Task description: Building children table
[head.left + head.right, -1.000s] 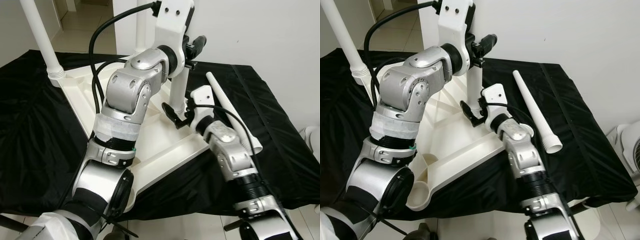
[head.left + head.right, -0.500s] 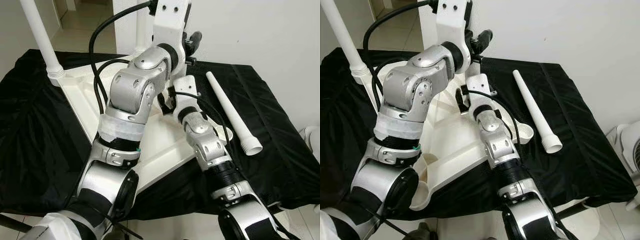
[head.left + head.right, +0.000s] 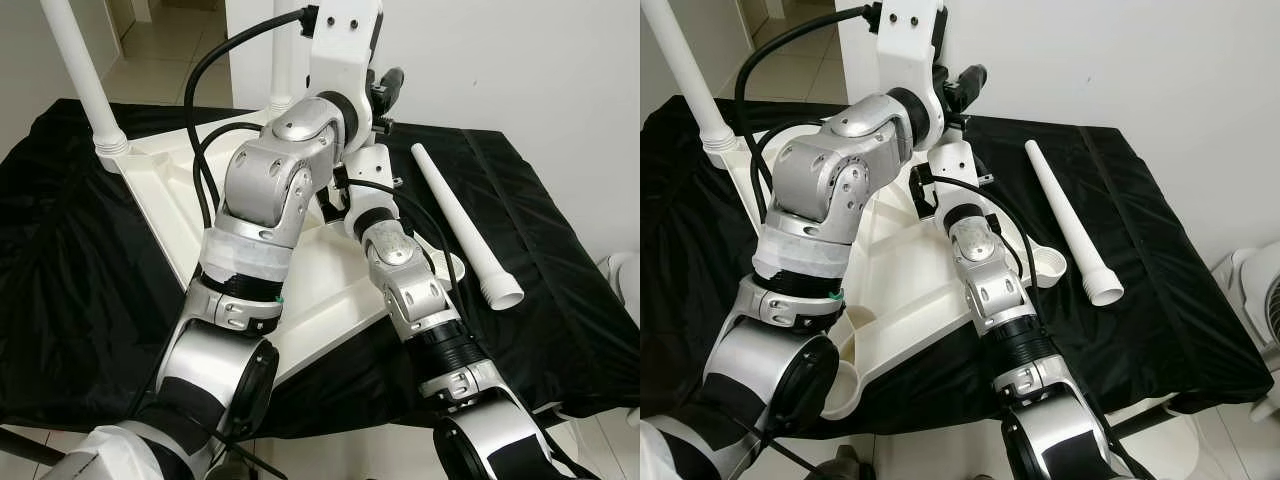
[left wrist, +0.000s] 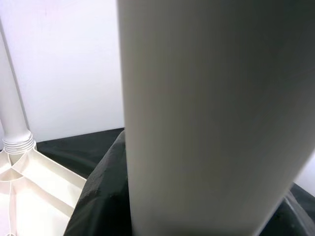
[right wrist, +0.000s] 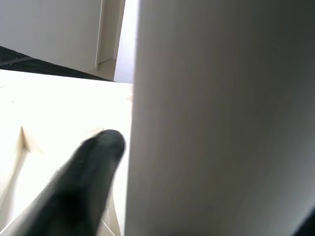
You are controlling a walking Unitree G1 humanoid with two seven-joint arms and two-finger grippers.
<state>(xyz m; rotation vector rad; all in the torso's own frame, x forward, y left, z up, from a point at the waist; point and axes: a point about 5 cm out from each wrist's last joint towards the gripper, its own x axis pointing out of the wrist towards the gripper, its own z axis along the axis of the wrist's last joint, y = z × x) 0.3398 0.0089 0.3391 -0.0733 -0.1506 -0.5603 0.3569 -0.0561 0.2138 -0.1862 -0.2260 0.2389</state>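
The main danger now is a crooked fit. The upright leg is held in the air over the upturned tabletop, and both arms work on it. If one arm pushes or twists more than the other, the leg may tilt, jam in its socket, or slip through the fingers. The tabletop rests on a black cloth and could also slide on it under side force, because nothing visible fixes it.

The left gripper is high on this leg; in the left wrist view the white tube stands very close before the camera, so the gripper seems closed around it, though the fingers themselves are hidden. The right gripper is lower, near the foot of the same leg. Its wrist view shows one black finger just beside the tube, but whether it really grips cannot be told.

The table is white plastic, lying upside down with ribs and round corner sockets visible. One leg already stands in the far left corner. A spare leg, long and tapered with an open wide end, lies on the cloth to the right of the tabletop, apart from it. A near corner socket is open, so I judge the build is about half done.
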